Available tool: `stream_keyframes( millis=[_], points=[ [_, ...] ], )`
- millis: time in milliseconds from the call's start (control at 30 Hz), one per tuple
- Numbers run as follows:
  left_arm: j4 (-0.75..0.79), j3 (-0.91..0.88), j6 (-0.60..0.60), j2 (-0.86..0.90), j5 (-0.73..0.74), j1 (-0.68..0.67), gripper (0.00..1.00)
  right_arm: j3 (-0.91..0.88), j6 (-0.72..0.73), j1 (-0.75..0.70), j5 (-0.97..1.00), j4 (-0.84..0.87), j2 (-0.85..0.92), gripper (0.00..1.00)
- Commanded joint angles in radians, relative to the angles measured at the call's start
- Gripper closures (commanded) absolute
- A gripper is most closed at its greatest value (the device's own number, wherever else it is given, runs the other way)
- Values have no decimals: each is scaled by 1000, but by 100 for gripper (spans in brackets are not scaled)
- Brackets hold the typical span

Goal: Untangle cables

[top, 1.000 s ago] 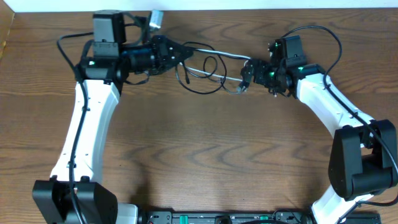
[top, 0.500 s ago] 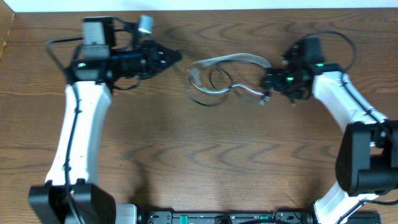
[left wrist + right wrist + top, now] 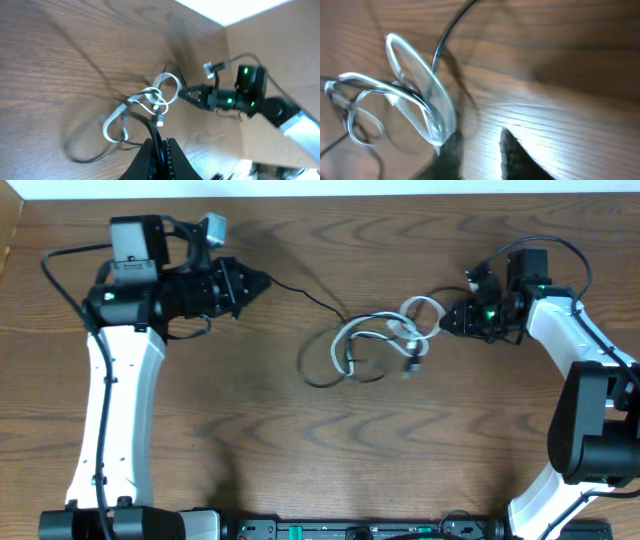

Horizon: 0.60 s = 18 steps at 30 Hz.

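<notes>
My left claw (image 3: 264, 280) pinches a black cable (image 3: 308, 296); my right claw (image 3: 446, 320) is beside the white cable (image 3: 403, 326), and I cannot tell its grip.

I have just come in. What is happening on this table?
A two-armed robot is working on a tangle of thin cables. The left gripper is shut on a black cable that runs from it to the tangle. The right gripper sits at a loop of the white cable; whether it grips it is unclear. The cables are not yet apart.
</notes>
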Motion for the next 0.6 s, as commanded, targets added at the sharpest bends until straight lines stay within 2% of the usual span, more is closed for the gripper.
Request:
stream_keyframes(
  millis=[0,33,167,333,367,400,433,500,567],
  points=[
    [-3,25,66,1,-65,-62,92,0,-37,25,-133,7,-35,95],
    [-3,25,66,3,-86,-79,93,0,-36,29,-135,8,-47,99],
    [-2,25,66,21,-170,-150,92,0,-35,38,-132,8,-106,99],
    [2,25,71,58,-206,-194,83,0,18,38,-113,16,-161,96],
    [2,25,79,66,-205,-195,77,0,26,38,-105,19,-165,87],
    [1,25,85,75,-204,-195,69,0,34,38,-102,22,-167,69],
    [-2,25,85,82,-204,-195,62,0,34,38,-102,23,-166,56],
    [-7,25,94,96,-204,-196,48,0,35,38,-98,23,-166,45],
    [-17,25,145,110,-205,-198,41,0,35,38,-95,24,-166,39]
  ],
)
